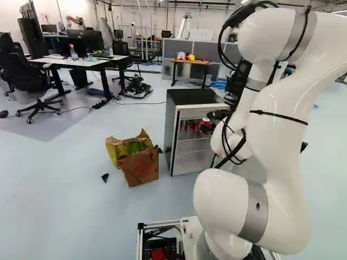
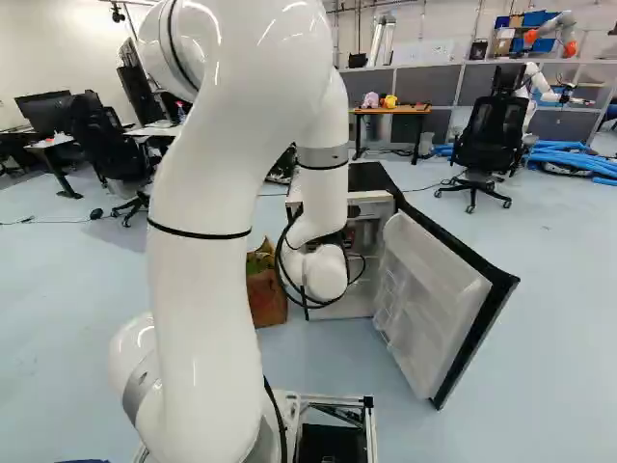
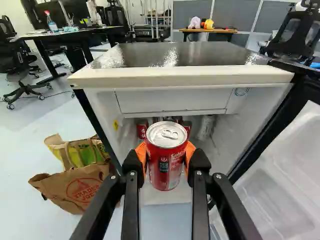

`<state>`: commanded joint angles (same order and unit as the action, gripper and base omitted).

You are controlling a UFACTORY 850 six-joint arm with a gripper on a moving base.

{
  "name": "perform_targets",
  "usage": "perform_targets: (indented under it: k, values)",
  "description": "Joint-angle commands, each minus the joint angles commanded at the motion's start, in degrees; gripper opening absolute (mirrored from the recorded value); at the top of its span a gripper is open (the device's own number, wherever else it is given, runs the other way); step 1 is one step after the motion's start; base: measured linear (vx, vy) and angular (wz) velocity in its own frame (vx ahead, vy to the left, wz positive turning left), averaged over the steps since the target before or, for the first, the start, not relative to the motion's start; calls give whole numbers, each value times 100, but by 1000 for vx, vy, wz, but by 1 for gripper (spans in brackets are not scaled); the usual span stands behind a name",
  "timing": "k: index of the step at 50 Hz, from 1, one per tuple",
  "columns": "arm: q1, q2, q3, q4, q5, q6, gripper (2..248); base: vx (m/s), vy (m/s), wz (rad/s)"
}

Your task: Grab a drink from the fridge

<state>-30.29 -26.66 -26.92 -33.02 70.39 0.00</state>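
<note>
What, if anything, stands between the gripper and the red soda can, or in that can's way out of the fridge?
Nothing visible does. The gripper holds the red soda can from both sides, and the fridge has its door swung open to one side, clear of the can.

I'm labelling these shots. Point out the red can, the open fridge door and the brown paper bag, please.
Red can (image 3: pixel 165 161), wrist view: its side, below the rim.
Open fridge door (image 2: pixel 431 294), right base view: white inner face.
Brown paper bag (image 1: pixel 140 167), left base view: front panel.
</note>
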Motion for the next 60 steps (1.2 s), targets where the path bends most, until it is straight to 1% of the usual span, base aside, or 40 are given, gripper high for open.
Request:
perform_targets:
  k: [13, 40, 60]
  values:
    - [1, 255, 81, 0, -130, 0, 96, 0, 0, 0]
    - [19, 753, 192, 0, -655, 0, 96, 0, 0, 0]
    - [86, 997, 111, 0, -1052, 0, 96, 0, 0, 0]
